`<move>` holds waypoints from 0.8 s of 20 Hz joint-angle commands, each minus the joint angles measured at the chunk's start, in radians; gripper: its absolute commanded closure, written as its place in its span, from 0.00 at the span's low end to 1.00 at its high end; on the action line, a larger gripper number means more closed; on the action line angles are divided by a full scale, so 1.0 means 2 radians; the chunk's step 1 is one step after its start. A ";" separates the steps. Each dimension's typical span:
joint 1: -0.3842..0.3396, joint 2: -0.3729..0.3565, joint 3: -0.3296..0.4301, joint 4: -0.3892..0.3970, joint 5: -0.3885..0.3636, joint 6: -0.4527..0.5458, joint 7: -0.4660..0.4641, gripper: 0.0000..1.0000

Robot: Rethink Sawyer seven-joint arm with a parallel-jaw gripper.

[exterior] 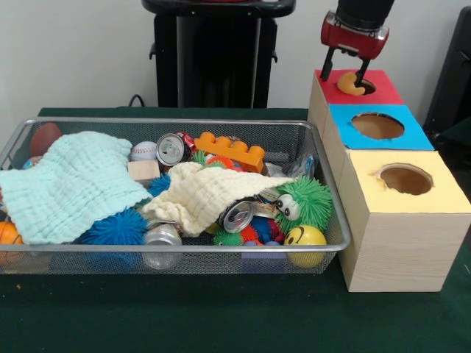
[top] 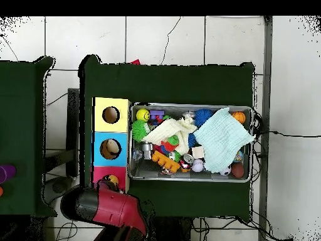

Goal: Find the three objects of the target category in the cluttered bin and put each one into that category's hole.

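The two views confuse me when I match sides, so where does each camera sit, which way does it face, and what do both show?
Front view: across the table, facing the robot; shows the wire bin, three hole boxes and the gripper over the red box.
Overhead view: above, looking straight down; the red arm enters from the bottom.
Shared: bin, yellow box, pale green cloth.

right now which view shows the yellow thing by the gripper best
The front view: the gripper is open over a curved yellow object at the red box's hole. Overhead, the arm hides most of it.
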 commanded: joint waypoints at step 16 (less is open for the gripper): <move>0.039 -0.051 -0.068 -0.174 0.002 0.259 0.181 0.00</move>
